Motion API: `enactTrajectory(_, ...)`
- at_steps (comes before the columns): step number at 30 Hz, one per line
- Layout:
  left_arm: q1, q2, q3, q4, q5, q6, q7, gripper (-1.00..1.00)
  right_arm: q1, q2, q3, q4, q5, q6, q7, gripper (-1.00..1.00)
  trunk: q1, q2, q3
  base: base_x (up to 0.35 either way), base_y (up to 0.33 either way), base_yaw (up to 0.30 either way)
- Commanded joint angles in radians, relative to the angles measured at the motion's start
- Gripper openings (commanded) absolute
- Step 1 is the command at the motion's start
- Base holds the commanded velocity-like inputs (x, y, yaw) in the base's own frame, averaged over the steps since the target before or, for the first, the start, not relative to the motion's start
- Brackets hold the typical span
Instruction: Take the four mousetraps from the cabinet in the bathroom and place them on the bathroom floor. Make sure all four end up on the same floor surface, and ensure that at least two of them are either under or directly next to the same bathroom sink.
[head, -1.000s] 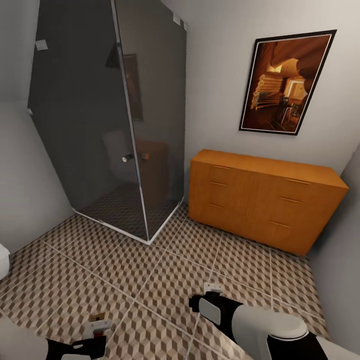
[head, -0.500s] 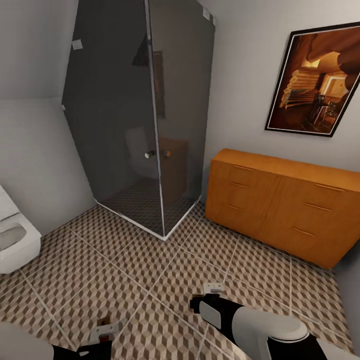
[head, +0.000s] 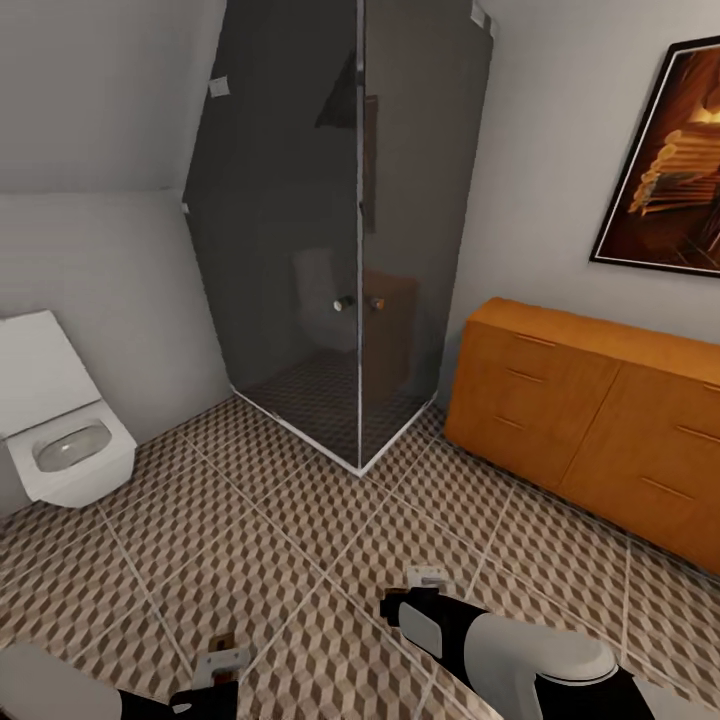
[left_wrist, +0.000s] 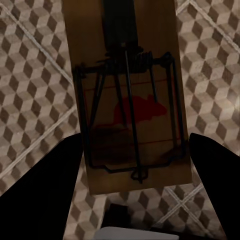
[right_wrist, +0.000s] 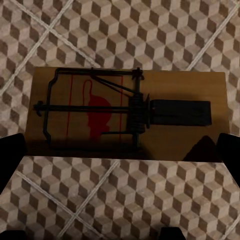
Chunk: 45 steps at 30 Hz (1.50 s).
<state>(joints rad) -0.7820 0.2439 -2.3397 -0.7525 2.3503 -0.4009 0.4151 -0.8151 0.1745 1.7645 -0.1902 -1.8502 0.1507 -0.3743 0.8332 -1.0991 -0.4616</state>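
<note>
Each gripper carried one flat tan wooden mousetrap with dark wire spring — left gripper (left_wrist: 135, 200) fingers pinching one mousetrap (left_wrist: 131, 95), right gripper (right_wrist: 120, 210) another (right_wrist: 125, 116) — above the cube-patterned tiled bathroom floor (head: 300, 540). None looked placed yet; no sink visible.

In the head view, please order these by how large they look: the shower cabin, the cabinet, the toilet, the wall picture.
1. Shower cabin
2. Cabinet, cut by the frame edge
3. Toilet and wall picture: they look alike, and the picture is cut off, so I do not rank them.
</note>
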Motion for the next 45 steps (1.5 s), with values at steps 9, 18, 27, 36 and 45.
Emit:
enactTrajectory(9,-0.002,-0.006,-0.004,-0.003,0.006,-0.012,0.001,-1.0,-0.001,0.0,0.003,-0.002,0.0,-0.01,-0.004,-1.0,0.0,-0.001,-0.004,0.0,0.0,0.153)
enactTrajectory(18,-0.002,-0.039,-0.004,0.001,0.006,-0.011,0.019,-1.0,-0.001,0.0,0.003,-0.002,0.0,-0.02,-0.004,-1.0,0.0,-0.001,-0.005,0.0,0.0,0.008)
enactTrajectory(27,-0.002,-0.161,0.103,0.12,0.006,-0.002,0.487,-1.0,-0.001,0.0,0.003,-0.002,0.0,-0.022,-0.004,-1.0,0.0,-0.001,-0.005,0.0,0.0,0.0)
enactTrajectory(36,-0.002,-0.16,0.127,0.165,0.006,0.069,0.163,-1.0,-0.001,-0.007,0.001,0.006,0.0,-0.039,-0.005,-1.0,0.0,-0.001,-0.005,0.0,0.0,0.0)
enactTrajectory(45,0.025,-0.112,0.128,0.169,0.006,0.071,0.141,-1.0,-0.001,-0.01,0.003,0.006,-0.001,-0.055,-0.005,-1.0,0.0,-0.001,-0.005,0.004,0.0,0.0)
